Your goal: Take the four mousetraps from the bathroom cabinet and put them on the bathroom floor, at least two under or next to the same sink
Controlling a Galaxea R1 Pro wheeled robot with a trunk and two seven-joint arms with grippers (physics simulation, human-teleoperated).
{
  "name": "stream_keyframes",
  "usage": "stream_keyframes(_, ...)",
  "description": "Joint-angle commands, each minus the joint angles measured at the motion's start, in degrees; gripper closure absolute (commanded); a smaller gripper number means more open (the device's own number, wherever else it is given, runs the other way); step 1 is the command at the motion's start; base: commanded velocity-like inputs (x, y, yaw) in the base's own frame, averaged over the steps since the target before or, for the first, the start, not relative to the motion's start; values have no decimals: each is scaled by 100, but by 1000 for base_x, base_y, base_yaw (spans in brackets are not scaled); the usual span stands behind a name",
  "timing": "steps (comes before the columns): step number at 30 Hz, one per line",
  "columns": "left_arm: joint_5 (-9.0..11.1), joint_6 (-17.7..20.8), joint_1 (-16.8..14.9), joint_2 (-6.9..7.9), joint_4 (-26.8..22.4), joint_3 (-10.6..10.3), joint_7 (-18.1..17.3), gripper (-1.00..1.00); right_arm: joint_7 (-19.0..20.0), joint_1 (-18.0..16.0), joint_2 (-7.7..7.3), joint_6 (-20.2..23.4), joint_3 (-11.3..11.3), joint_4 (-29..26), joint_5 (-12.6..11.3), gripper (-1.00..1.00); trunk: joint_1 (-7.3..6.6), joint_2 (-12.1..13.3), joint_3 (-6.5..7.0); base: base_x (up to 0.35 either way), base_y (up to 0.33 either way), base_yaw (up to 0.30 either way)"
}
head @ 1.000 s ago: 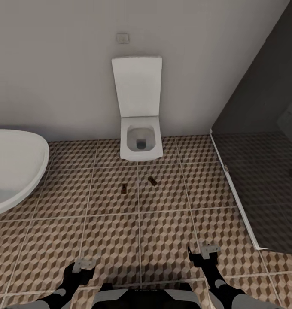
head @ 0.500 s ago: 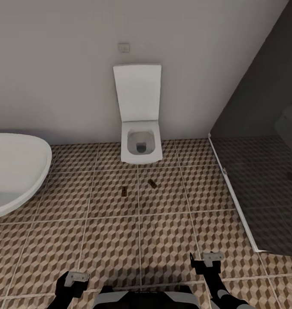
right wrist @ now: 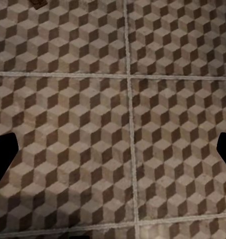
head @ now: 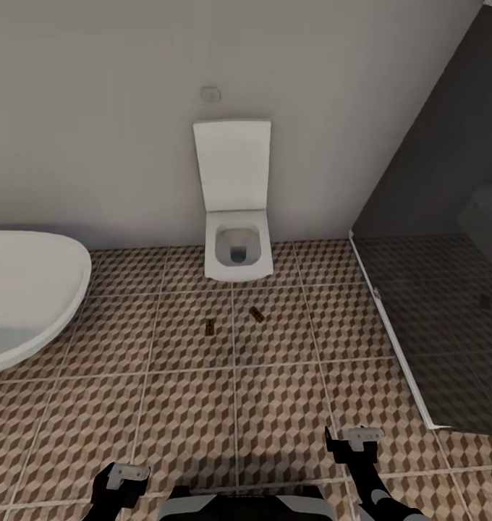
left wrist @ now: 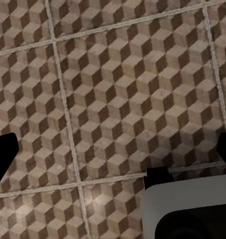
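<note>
Nearest, left claw (head: 123, 475) and right claw (head: 360, 436) low over the tiled floor (head: 188, 412), both spread apart, nothing between the fingers. Farther on, two mousetraps (head: 210, 328) (head: 256, 315) flat on the tiles, near each other, before the toilet (head: 237, 250). White basin (head: 29, 297) at left, dark shower glass (head: 448, 289) at right.

A bathroom: a wall-hung toilet (head: 236, 217), a white sink (head: 29, 289), a smoked-glass shower enclosure (head: 448, 289) and a cube-patterned tiled bathroom floor (head: 188, 405).
</note>
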Motion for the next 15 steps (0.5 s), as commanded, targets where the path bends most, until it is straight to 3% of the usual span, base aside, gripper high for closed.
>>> stream_keyframes(1, 31, -30, -6, -4, 20, -49, 6, -100, -12, -1, -6, -14, 53, 3, -48, -100, -20, 36, 23, 0, 0, 0)
stream_keyframes(15, 32, -22, 13, -8, 20, -49, 13, -100, -9, 57, -65, -5, 53, 3, -51, -100, -327, 597, 405, 0, 0, 0)
